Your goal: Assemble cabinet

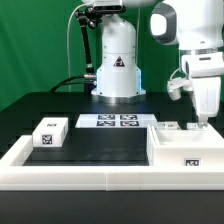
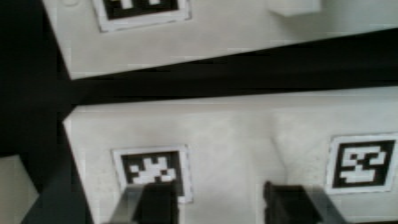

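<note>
- Cabinet (image 1: 180, 152) beneath the gripper (image 1: 198, 122): smooth white plastic, matt.
- Its marker tags (image 2: 150, 168): flat black-and-white print.
- Table (image 1: 100, 140) beside the gripper: black, matt.

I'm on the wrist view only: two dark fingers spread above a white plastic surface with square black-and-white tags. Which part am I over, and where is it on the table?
Observer: The exterior view shows the gripper above the cabinet, the largest white plastic box. It stands at the exterior view's right.
Operator: Any loose part elsewhere?
Observer: Yes. A small white tagged block sits alone on the black table, at the exterior view's left.
Operator: What lies between them?
Observer: The thin flat white marker board lies farther back, in front of the arm's white base.
</note>
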